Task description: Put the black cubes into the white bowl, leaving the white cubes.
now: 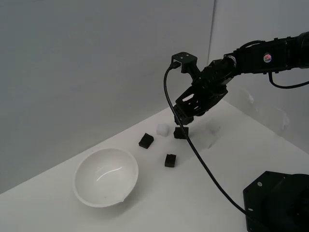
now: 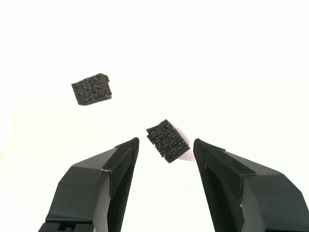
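**Hand open over far black cube, no grasp yet**

Hand (image 2: pixel 165 145) was spread wide, nothing held. Wrist view showed one black cube (image 2: pixel 167 140) sitting in the gap between the two fingers (image 2: pixel 118 164), touching neither, rotated so a corner pointed at each finger rather than a flat face. In the exterior view that was the cube (image 1: pixel 181 133) right under the hand (image 1: pixel 183 121), on the table (image 1: pixel 203 193).

Other task items: second black cube (image 1: pixel 146 140) toward the exterior view's left, also seen in the wrist view (image 2: pixel 91 89); third black cube (image 1: pixel 170 160) nearer the camera. All three were on the table, none in the white bowl (image 1: pixel 106 176), which sat well apart at the exterior view's left and looked empty. One white cube (image 1: pixel 163 129) sat just beside the target; other white cubes were too faint to pick out.

Risks, my read:
- Corner-on contact: closing on the diagonal could spin the cube or squirt it out of the gap.
- Couldn't tell the hand's height above the table from these views; closing too high would clip only the top edge.
- The white cube was close enough that a finger could nudge it.
- Cable (image 1: pixel 193 145) hung low near the cubes and could drag one during the move to the bowl.
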You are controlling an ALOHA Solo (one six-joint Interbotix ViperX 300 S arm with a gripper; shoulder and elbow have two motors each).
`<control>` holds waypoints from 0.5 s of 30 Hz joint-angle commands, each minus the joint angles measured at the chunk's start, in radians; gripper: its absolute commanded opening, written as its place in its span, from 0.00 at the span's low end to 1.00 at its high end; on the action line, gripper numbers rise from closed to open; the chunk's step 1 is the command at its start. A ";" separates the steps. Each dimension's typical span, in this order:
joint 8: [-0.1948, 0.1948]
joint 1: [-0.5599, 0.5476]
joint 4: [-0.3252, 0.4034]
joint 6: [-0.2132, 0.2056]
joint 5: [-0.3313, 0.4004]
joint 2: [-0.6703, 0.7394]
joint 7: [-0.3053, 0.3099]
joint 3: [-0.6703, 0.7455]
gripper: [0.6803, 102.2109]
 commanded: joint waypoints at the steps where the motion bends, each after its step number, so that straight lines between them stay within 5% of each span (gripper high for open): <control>1: 0.003 -0.021 0.008 -0.020 0.005 -0.002 -0.015 0.005 0.61; 5: 0.003 -0.040 0.014 -0.020 0.011 -0.023 -0.048 -0.017 0.65; 11: 0.003 -0.052 0.012 -0.020 0.009 -0.069 -0.060 -0.061 0.96; 15: 0.003 -0.051 0.011 -0.020 0.009 -0.103 -0.061 -0.095 0.98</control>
